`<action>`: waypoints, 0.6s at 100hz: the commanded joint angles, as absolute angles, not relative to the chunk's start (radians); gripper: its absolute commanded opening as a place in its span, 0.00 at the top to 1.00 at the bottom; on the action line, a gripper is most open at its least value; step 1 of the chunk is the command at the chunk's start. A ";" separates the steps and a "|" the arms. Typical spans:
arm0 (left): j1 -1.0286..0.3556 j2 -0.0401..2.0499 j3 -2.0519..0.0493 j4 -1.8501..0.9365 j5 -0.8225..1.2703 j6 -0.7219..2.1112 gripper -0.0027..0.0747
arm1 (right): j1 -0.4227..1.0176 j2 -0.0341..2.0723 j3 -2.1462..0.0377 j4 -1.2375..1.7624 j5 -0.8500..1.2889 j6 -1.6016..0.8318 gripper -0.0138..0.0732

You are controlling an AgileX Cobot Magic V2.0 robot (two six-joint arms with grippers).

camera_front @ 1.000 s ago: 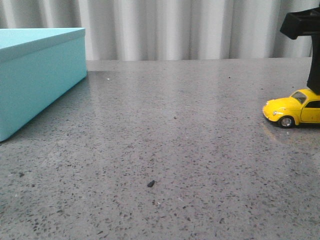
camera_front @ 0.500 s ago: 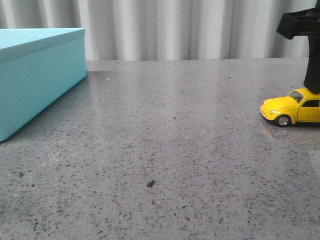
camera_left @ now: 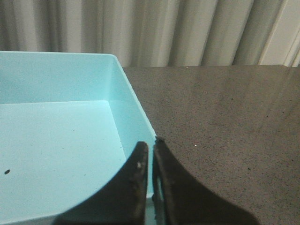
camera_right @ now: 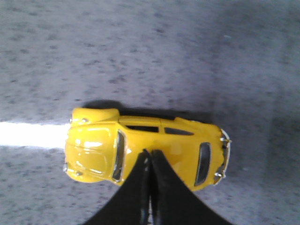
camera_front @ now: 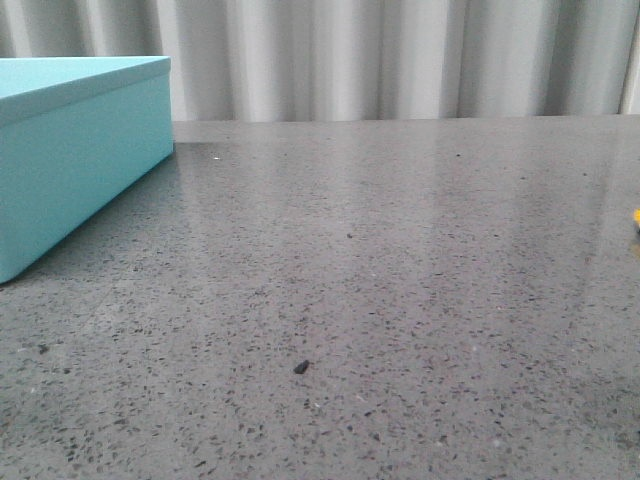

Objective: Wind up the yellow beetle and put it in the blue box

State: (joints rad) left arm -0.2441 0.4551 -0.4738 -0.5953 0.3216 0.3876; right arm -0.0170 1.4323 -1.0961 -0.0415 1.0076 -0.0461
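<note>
Fingers of the right gripper are seen pressed together on the yellow beetle's roof, mid-frame, its long axis crosswise to them. The left gripper, shut and empty, is poised over the blue box at left.

i see a grey speckled stone table running back to a pale pleated curtain behind it. a small dark crumb lies on the table near the front, with a few tinier specks scattered further back.
</note>
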 commanded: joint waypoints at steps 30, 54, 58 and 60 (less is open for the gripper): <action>-0.253 0.467 -0.509 -0.610 0.272 0.389 0.99 | 0.054 1.178 -1.119 -0.078 0.852 -0.040 0.90; -0.253 0.467 -0.509 -0.610 0.272 0.389 0.99 | 0.083 0.886 -1.123 -0.078 0.791 -0.042 0.90; -0.253 0.467 -0.509 -0.610 0.272 0.389 0.99 | 0.083 0.851 -1.114 -0.078 0.769 -0.045 0.90; -0.253 0.467 -0.509 -0.610 0.272 0.389 0.99 | 0.083 0.826 -1.107 -0.078 0.754 -0.046 0.90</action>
